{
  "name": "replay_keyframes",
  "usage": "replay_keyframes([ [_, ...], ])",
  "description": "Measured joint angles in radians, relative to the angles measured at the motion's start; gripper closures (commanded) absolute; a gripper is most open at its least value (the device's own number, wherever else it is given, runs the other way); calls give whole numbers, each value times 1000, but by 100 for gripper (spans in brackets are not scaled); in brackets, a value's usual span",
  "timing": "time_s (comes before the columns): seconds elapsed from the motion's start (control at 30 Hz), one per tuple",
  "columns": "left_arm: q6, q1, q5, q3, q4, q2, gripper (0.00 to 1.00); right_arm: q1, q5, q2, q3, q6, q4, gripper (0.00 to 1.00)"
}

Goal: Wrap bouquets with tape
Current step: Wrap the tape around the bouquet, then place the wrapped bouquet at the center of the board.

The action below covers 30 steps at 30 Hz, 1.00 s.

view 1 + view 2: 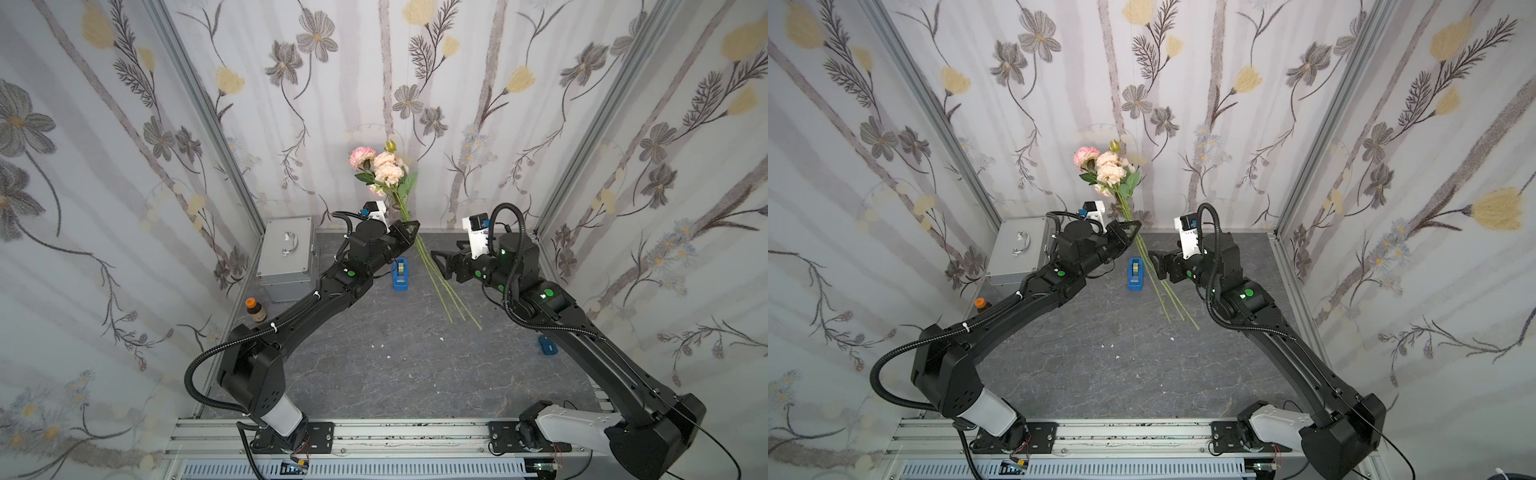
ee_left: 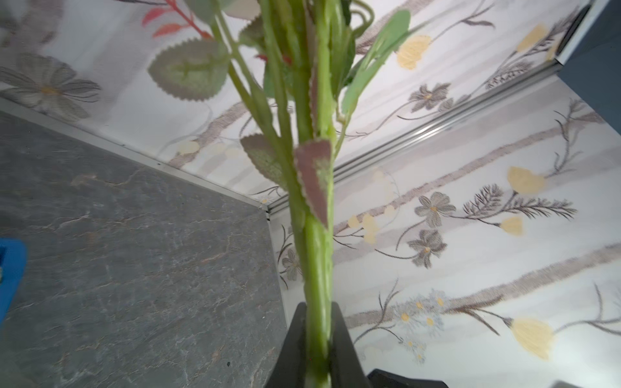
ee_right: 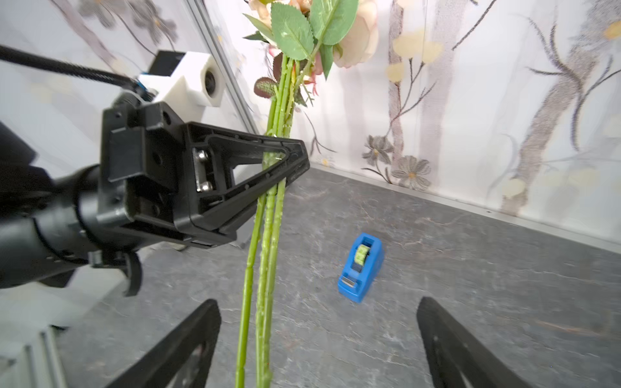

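Note:
The bouquet [image 1: 384,170] of pink and peach roses is held tilted in the air at the back of the cell, its long green stems [image 1: 440,286] slanting down above the dark floor. My left gripper [image 1: 411,232] is shut on the stems just below the leaves; in the left wrist view both fingers press on them [image 2: 317,309]. My right gripper [image 1: 440,264] is open a little lower, and in the right wrist view the stems [image 3: 265,302] pass untouched between its spread fingers [image 3: 319,305]. The tape [image 1: 400,273], a pale-green roll in a blue dispenser [image 3: 361,267], sits on the floor left of the stems.
A silver metal case [image 1: 286,257] lies against the left wall, with a brown bottle [image 1: 254,309] in front of it. A small dark-blue block [image 1: 547,345] lies by my right arm. Papered walls close three sides; an aluminium rail [image 1: 374,432] runs along the front.

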Motion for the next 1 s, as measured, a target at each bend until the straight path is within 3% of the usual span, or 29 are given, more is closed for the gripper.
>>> replay_keyframes([
  [0.2, 31, -1, 110, -10, 166, -5, 100, -24, -281, -18, -72, 158, 199, 25],
  [0.4, 31, -10, 136, -13, 267, 0, 100, -24, -372, 48, -45, 216, 262, 42],
  [0.5, 30, -17, 147, -13, 301, 3, 100, -24, -372, 79, -24, 222, 254, 59],
  [0.6, 39, -19, 152, -14, 323, 5, 100, -19, -368, 92, -4, 220, 254, 90],
  [0.63, 50, -19, 151, -14, 322, 3, 94, -19, -368, 92, 2, 218, 253, 100],
  [0.67, 58, -19, 151, -16, 320, -1, 85, -19, -365, 92, 6, 218, 251, 100],
  [0.73, 105, -16, 151, -16, 280, -21, 41, -16, -360, 92, 8, 212, 245, 100],
  [0.83, 183, -6, 139, -35, 185, -76, 4, -17, -320, 72, -3, 197, 218, 100],
  [0.87, 216, -1, 122, -56, 149, -106, 0, -21, -294, 61, -14, 197, 209, 100],
  [1.0, 345, 35, -14, -202, -29, -278, 0, -60, -164, 18, -103, 198, 164, 100],
])
